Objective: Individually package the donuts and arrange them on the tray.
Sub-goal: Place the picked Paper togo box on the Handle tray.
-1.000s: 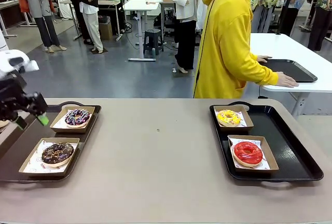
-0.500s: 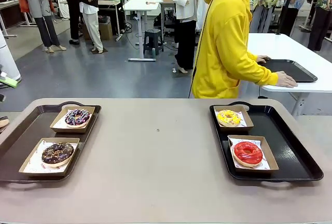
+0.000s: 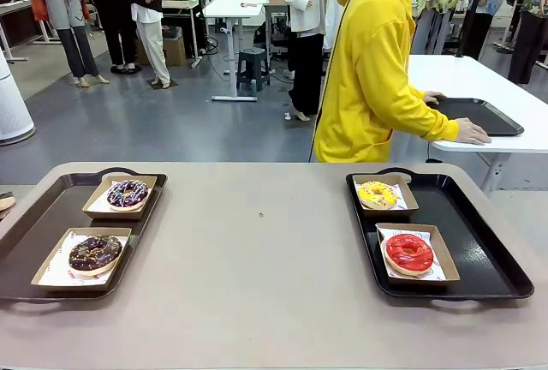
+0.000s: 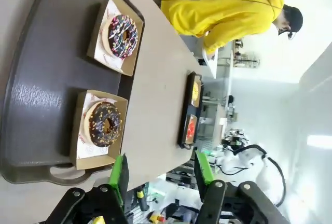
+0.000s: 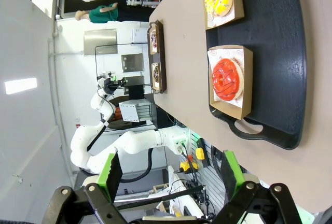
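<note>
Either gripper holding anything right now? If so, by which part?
Nothing held. The left gripper and right gripper both stand open with empty gaps, clear of the four boxed donuts on the trays.

no text, label, brand or number can be read in any view. the white liner paper (image 3: pixel 62 272) under the crumb-topped chocolate donut (image 3: pixel 94 252) carries faint reddish print, and so does the liner paper (image 3: pixel 396 237) under the red donut (image 3: pixel 408 252), but the marks are too small and blurred to make out.
</note>
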Tool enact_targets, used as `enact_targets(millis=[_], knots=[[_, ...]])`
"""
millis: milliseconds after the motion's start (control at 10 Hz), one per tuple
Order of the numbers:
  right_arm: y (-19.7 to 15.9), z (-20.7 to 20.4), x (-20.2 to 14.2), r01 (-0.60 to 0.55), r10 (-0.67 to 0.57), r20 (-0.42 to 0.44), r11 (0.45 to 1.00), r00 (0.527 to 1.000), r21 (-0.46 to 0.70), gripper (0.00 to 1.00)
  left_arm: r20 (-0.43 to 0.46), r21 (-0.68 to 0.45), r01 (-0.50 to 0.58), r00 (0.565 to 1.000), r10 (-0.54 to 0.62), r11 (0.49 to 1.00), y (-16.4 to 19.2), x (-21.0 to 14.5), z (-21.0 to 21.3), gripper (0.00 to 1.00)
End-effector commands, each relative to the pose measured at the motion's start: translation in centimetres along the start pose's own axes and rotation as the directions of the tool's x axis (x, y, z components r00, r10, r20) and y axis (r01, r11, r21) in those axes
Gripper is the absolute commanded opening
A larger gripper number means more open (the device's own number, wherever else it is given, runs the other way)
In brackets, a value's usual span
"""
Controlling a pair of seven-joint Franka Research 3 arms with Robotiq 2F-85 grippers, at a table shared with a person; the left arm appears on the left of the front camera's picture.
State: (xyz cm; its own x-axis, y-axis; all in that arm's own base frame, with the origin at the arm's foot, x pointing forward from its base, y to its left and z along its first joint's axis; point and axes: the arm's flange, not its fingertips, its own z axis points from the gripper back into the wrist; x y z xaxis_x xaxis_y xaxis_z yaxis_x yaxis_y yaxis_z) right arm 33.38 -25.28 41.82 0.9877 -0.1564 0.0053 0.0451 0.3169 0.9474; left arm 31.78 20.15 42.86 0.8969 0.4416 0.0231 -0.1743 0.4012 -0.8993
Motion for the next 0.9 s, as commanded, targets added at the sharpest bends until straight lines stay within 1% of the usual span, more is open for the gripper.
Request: enact_targets(millis=[0, 100, 200, 300, 600, 800], knots=[[0.1, 0.1, 0.0, -0.006, 0.006, -0.003, 1.0, 1.0, 0.012, 1.0, -0.06, -0.036, -0.02, 0.998, 0.017, 0.999, 0.8, 1.1, 0.4, 0.67], [0.1, 0.1, 0.0, -0.006, 0.006, -0.003, 1.0, 1.0, 0.012, 1.0, -0.055, -0.019, 0.002, 0.998, -0.003, 1.0, 0.8, 0.8, 0.3, 0.67], [0.1, 0.1, 0.0, -0.006, 0.006, -0.003, 1.0, 1.0, 0.012, 1.0, -0.067, -0.044, 0.009, 0.998, -0.012, 0.999, -0.6, 0.7, -0.4, 0.93], [0.1, 0.1, 0.0, -0.006, 0.006, -0.003, 1.0, 1.0, 0.012, 1.0, -0.076, -0.052, 0.007, 0.997, -0.011, 0.999, -1.2, 0.7, -0.7, 1.0], [0.1, 0.1, 0.0, -0.006, 0.006, -0.003, 1.0, 1.0, 0.012, 1.0, -0.081, -0.064, 0.04, 0.996, -0.045, 0.997, -2.8, -0.2, -2.0, 1.0], [0.1, 0.1, 0.0, -0.006, 0.006, -0.003, 1.0, 1.0, 0.012, 1.0, -0.091, -0.021, 0.076, 0.993, -0.077, 0.997, -3.0, -2.0, -3.0, 1.0]])
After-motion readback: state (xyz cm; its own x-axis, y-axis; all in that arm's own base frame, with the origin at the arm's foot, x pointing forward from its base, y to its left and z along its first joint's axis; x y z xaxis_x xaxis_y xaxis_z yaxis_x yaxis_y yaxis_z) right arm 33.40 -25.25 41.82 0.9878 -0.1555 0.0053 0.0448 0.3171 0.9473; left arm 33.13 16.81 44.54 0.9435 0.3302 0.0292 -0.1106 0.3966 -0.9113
